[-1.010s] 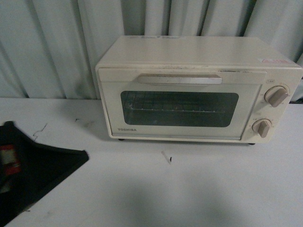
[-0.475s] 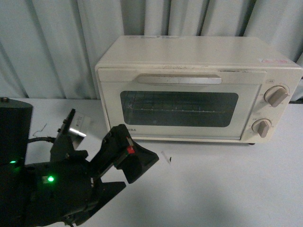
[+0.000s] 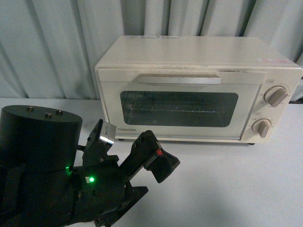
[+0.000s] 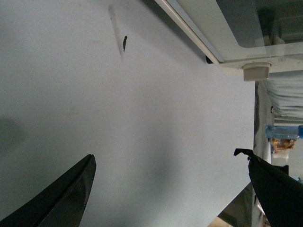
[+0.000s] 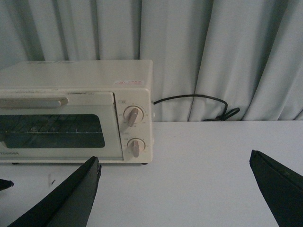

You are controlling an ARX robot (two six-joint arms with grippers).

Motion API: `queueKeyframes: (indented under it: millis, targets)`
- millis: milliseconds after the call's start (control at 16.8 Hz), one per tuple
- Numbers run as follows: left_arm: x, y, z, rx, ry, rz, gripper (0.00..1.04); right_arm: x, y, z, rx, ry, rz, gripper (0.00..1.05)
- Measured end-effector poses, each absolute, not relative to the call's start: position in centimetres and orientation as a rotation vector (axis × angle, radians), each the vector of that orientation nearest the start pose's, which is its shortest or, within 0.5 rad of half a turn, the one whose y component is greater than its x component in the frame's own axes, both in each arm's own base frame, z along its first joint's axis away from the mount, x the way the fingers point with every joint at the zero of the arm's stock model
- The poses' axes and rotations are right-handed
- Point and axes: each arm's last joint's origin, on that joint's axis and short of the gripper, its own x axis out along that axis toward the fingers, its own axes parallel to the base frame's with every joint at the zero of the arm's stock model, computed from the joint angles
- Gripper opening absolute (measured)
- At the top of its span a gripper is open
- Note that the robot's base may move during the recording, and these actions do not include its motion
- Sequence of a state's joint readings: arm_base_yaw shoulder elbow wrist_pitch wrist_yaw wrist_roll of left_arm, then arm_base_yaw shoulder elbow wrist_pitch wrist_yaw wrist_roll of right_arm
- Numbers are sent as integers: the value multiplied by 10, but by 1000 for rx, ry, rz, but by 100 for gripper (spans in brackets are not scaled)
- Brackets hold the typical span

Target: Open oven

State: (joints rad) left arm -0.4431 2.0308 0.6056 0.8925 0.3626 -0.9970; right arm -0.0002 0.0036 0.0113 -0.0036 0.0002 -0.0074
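The oven [image 3: 189, 59] stands on the white bench [image 3: 227, 184], towards the back, close to a pale curtain [image 3: 47, 47]. Its door is shut, with the bar handle [image 3: 180, 79] level along the top edge above the dark window [image 3: 179, 109], through which a wire rack shows. Two knobs [image 3: 276, 95] sit one above the other at the oven's right end.

The left hand [image 3: 135, 146] hovers over the bench just in front of the oven's lower left corner, fingers spread wide apart and gripping nothing; it does not touch the door. The right hand [image 5: 175, 158] shows only in its own wrist view, fingers likewise wide apart and empty, facing the oven's knob end from well back. A dark cable [image 5: 199, 100] lies on the bench behind the oven.
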Motion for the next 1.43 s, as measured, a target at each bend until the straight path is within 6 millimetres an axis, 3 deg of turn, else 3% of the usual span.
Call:
queueKeyframes:
  millis: [416, 772, 1069, 1248, 1426]
  targets:
    - [285, -146, 52, -930, 896, -441, 98, 97, 0, 167, -7, -4, 0, 98]
    - [286, -139, 26, -1013, 912, -461, 98, 97, 0, 167, -7, -4, 0, 98]
    - [287, -140, 24, -1022, 891, -477, 98, 97, 0, 165, -25, 18, -20, 98]
    - [286, -139, 24, -1021, 880, -477, 98, 112, 1, 171, -491, 249, -186, 98]
    - [287, -139, 24, -1022, 875, -478, 98, 135, -5, 186, -798, 293, -105, 98]
